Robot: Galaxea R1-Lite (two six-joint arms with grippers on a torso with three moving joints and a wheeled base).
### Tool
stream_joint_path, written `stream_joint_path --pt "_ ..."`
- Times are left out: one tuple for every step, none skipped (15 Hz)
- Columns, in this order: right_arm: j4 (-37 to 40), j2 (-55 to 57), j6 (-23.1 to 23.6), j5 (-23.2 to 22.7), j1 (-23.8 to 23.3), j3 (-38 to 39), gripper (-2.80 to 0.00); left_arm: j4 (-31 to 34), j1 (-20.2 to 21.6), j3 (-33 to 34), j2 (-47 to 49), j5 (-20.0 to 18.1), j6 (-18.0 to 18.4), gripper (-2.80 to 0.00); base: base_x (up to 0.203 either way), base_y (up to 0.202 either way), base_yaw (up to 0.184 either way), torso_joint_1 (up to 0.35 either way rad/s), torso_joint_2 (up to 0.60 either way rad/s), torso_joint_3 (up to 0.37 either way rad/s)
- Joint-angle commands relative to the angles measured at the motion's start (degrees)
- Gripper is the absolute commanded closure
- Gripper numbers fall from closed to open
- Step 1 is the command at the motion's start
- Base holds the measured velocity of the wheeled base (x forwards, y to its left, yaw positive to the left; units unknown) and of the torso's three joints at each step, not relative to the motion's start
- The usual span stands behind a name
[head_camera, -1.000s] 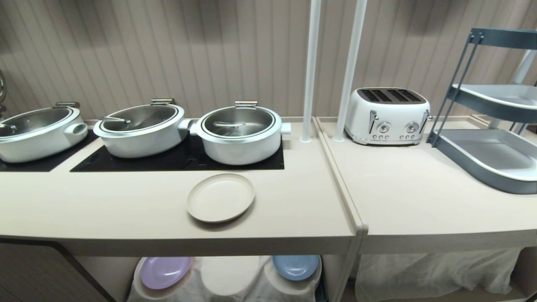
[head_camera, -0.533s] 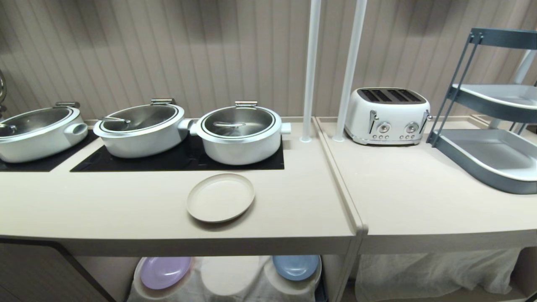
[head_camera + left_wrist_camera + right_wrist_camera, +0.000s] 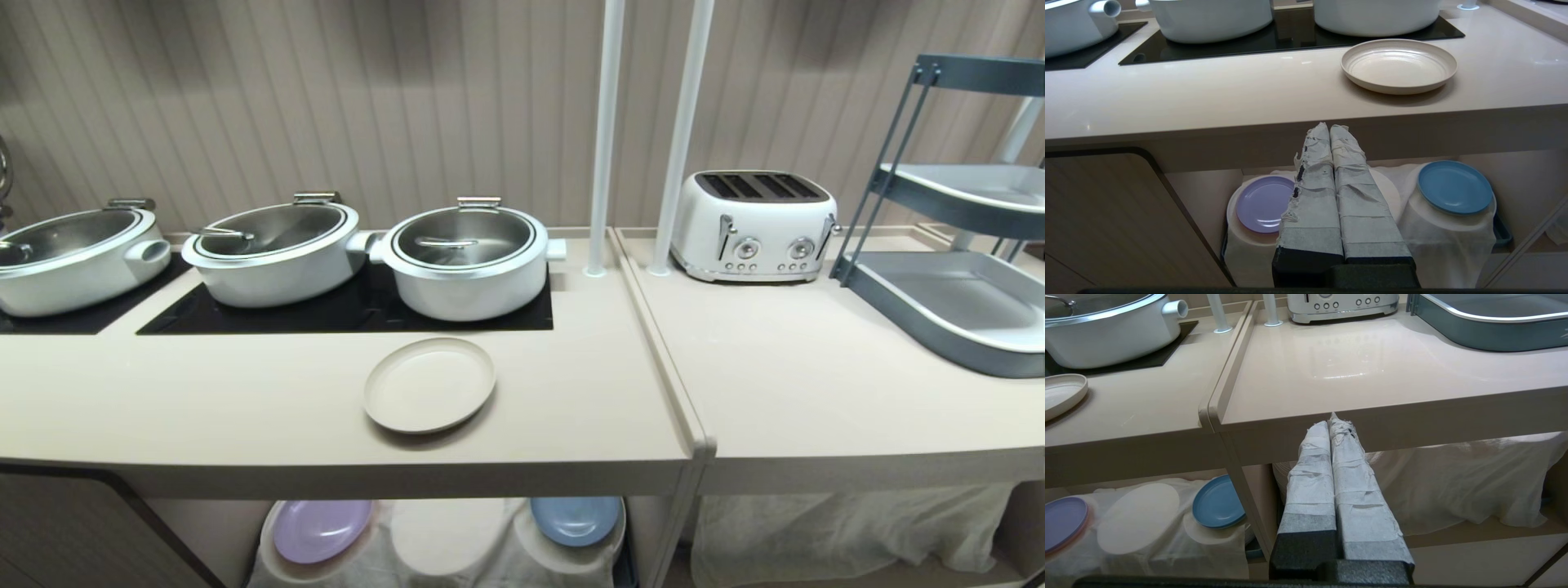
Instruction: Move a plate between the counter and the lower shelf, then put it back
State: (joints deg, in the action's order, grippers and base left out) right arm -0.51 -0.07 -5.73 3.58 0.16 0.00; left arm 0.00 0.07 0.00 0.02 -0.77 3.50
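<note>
I kept both tools low before the table [image 3: 245, 408], the left tool [image 3: 1329, 130] and the right tool [image 3: 1331, 421] pressed together, holding nothing. The plate [image 3: 429, 384] lay on the table before the nearest pot [image 3: 467, 260]. I judged the fingers must spread first, then take its rim.

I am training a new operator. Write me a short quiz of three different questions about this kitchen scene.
1. True or false: the plate lies on the counter.
2. Which mound on the lower shelf bears no plate: left, middle or right?
3. How many pots stand on the hob panels?

Key:
1. True.
2. Middle; the lilac plate is left, the blue plate right.
3. Three.
</note>
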Motion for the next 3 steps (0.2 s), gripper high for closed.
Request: stream_joint_path --pt "-0.02 0.07 0.02 0.02 0.02 0.00 0.00 0.00 0.01 0.00 -0.02 -0.02 0.02 0.00 0.000 0.000 0.000 0.000 0.00 0.000" --pt "-0.02 0.07 0.02 0.02 0.02 0.00 0.00 0.08 0.01 0.00 -0.02 -0.02 0.02 0.00 0.000 0.000 0.000 0.000 0.00 0.000" --pt "-0.02 0.07 0.02 0.02 0.02 0.00 0.00 0.00 0.01 0.00 -0.02 -0.02 0.02 0.00 0.000 0.000 0.000 0.000 0.00 0.000"
